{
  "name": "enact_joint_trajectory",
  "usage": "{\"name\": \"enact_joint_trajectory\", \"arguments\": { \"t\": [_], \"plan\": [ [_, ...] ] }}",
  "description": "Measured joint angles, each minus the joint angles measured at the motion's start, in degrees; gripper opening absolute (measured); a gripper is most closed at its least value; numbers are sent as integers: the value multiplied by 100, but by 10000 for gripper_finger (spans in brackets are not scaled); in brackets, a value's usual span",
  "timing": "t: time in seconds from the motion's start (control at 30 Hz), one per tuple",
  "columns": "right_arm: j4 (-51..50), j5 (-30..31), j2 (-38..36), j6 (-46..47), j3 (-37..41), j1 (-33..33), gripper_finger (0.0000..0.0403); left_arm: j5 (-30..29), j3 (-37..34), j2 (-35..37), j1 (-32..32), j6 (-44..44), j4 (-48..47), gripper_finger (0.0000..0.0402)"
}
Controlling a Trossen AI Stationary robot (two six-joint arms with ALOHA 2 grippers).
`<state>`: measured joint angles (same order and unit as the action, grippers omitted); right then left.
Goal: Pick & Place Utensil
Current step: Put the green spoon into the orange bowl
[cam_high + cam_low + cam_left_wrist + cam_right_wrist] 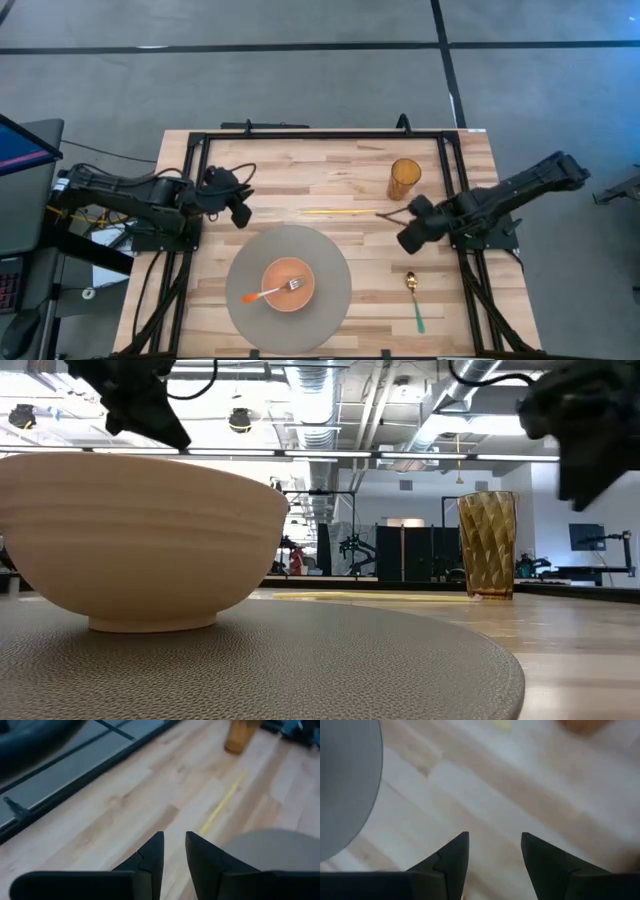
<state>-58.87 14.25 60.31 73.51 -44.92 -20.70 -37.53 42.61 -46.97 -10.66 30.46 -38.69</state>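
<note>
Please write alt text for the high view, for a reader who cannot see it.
A fork lies in an orange bowl on a grey mat. Both grippers, left and right, hover empty; a spoon lies beside the mat.

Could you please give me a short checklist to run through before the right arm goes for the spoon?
1. Spoon lies free on the table, nothing touching it: ok.
2. Right gripper open and empty: ok.
3. Right gripper above the spoon: not ok, it is off to one side.
4. Bowl on the round mat, with room left: ok, only a fork inside.
5. Left gripper out of the way: ok.
6. Glass upright: ok.
</note>
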Motion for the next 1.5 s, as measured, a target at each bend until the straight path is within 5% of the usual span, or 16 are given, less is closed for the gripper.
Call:
{"name": "enact_joint_trajectory", "arguments": {
  "t": [0.27, 0.63, 1.07, 1.5],
  "plan": [
    [770, -1240, 2, 1937, 647, -1105, 175, -19, -302, 152, 52, 45, 395, 81],
    [2263, -1349, 806, 3617, 694, -2432, 175, -19, -312, 152, 52, 23, 449, 81],
    [3505, -1949, 2555, 3671, 701, -2588, 172, -18, -308, 151, 48, 23, 587, 81],
    [3686, -2221, 2702, 3228, 695, -2283, 87, -17, -306, 152, 48, 23, 682, 81]
  ]
}}
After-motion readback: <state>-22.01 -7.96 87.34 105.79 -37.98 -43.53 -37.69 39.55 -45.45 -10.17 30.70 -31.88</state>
